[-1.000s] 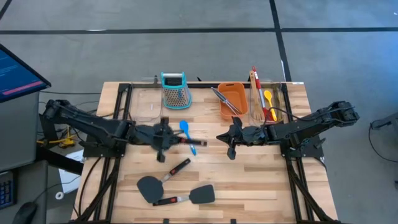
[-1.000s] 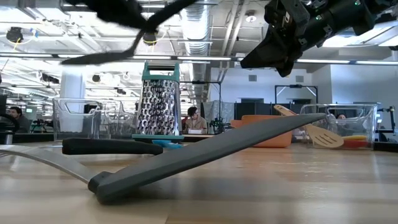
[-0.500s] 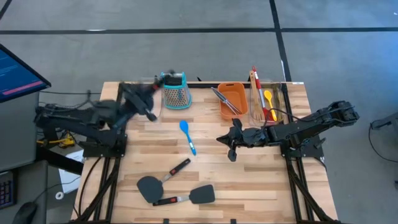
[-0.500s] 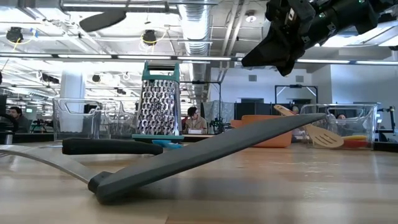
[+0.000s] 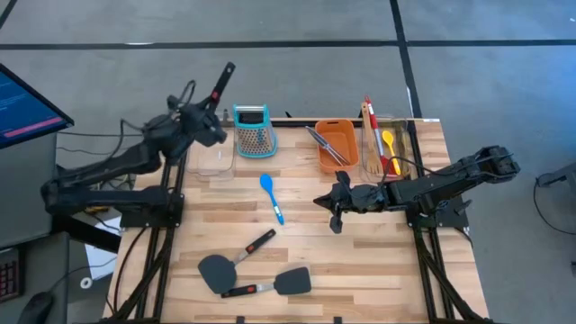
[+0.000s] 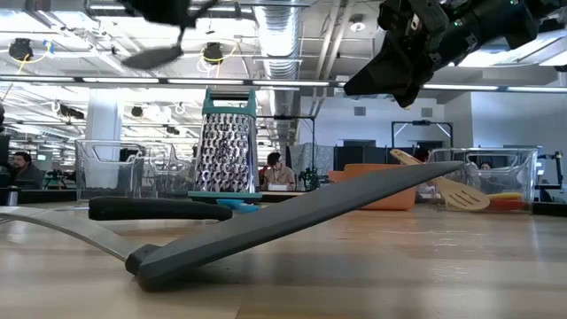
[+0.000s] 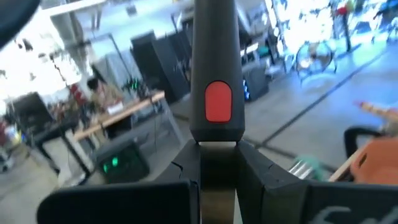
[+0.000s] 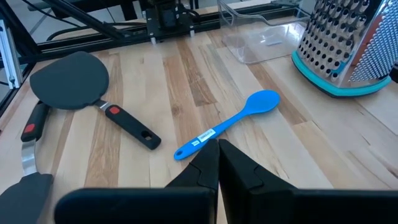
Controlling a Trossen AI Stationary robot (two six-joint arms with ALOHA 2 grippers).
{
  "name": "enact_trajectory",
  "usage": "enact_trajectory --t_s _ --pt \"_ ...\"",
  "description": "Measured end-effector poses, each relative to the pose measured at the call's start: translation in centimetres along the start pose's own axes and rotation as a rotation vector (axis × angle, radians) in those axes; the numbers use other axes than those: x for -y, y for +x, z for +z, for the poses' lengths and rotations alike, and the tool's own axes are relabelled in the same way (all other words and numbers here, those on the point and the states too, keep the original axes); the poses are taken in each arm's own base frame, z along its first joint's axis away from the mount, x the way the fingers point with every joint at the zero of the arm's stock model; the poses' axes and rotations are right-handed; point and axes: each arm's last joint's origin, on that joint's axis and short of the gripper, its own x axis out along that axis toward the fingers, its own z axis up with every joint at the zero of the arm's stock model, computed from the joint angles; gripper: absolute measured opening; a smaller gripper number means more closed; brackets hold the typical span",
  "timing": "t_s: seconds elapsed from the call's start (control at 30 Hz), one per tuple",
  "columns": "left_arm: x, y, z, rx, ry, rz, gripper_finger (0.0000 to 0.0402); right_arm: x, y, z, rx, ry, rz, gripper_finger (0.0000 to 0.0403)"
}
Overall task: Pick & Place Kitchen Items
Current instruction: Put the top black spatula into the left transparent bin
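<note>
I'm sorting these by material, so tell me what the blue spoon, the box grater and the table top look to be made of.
Blue spoon: likely plastic or silicone, a uniform matte blue in one piece. Box grater: shiny perforated metal, probably steel, with a teal rim that looks like plastic. Table top: light wood in glued strips, with visible grain and joints like butcher block.

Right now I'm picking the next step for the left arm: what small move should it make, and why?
Probably lower the spatula into the clear bin. The left gripper is shut on its black handle, holding it raised over the table's back-left area near the grater, with that bin just below. The right gripper waits shut mid-table.
</note>
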Motion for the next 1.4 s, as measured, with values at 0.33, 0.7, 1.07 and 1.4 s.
enact_trajectory --t_s 0.33,0.7,1.07,1.4 --pt "-2.1 5.8 -7.9 -0.225 -0.245 0.081 0.0030 0.0 0.0 0.0 0.000 0.000 0.000 0.0000" --pt "-0.9 7.8 -15.4 -0.390 -0.316 0.102 0.0030 0.0 0.0 0.0 0.000 0.000 0.000 0.0000" --pt "0.3 6.3 -19.6 -0.483 -0.360 0.113 0.0030 0.0 0.0 0.0 -0.003 -0.004 0.000 0.0000" --pt "0.6 5.3 -20.9 -0.515 -0.357 0.112 0.0030 0.0 0.0 -0.2 -0.020 -0.007 -0.005 0.0000"
